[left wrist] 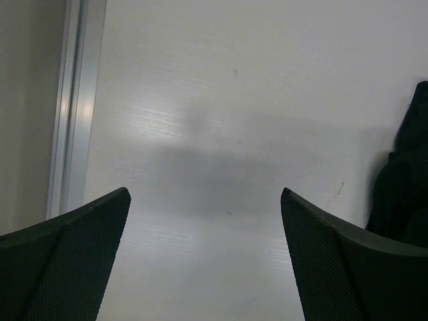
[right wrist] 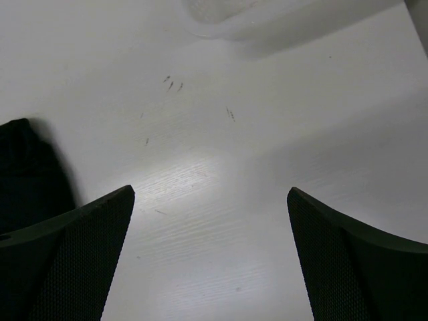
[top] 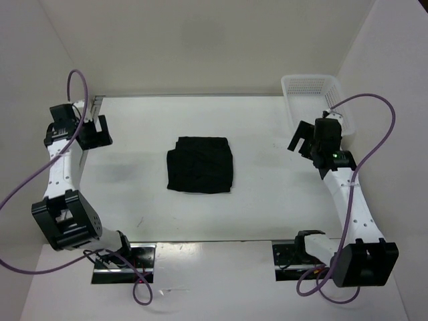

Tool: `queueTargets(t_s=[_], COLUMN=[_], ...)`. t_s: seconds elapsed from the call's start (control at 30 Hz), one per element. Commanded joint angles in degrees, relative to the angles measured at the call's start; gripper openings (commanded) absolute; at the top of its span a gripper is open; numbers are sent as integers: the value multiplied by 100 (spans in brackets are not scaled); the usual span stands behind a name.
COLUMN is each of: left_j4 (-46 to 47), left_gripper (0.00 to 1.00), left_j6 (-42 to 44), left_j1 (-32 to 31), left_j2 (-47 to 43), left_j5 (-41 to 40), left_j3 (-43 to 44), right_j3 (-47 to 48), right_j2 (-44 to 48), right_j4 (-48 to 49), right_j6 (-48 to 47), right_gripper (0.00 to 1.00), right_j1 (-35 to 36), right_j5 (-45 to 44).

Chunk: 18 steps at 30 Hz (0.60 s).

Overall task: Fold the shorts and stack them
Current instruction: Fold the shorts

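Observation:
The black shorts [top: 200, 164] lie folded into a rough square at the middle of the white table. An edge of them shows at the right of the left wrist view [left wrist: 406, 194] and at the left of the right wrist view [right wrist: 27, 174]. My left gripper [top: 95, 131] is open and empty, raised at the far left, well apart from the shorts. Its fingers [left wrist: 70, 257] frame bare table. My right gripper [top: 302, 142] is open and empty, raised to the right of the shorts. Its fingers [right wrist: 354, 264] also frame bare table.
A white plastic mesh basket [top: 313, 100] stands at the back right corner, just behind my right gripper; its blurred rim shows in the right wrist view [right wrist: 221, 17]. A metal rail [left wrist: 75, 107] runs along the table's left edge. White walls enclose the table.

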<state>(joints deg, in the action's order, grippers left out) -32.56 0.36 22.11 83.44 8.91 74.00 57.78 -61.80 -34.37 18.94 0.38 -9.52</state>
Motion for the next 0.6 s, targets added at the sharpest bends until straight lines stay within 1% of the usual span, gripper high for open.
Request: queueTargets(t_s=[0.0,0.03,0.07,0.2,0.33,0.57], left_j4=[127,127,127,127,127,127], left_gripper=[100,100,100,100,100,100], left_j6=[-282,-282,-282,-282,-282,-282], left_j1=[179,232,233,355,356,356], left_j2=[-433,-434,-434,-434,-434,-434], left_j5=[163,295,296,471,524,682], left_j3=[-306,-307,-368,-368,-421,-473], right_j3=[111,111,111,58,-135,-267], right_j2=[-269,-349,-411,-237,88,203], right_j4=[-210,-150,-149,-96,-43,18], right_j6=[-102,21,214,215,163,163], right_gripper=[100,100,100,100,100,100], right_j1=[-109,-109,-109,-109,-56,-56], right_j5=[-365,-819,-945,-1166,-1219,-1272])
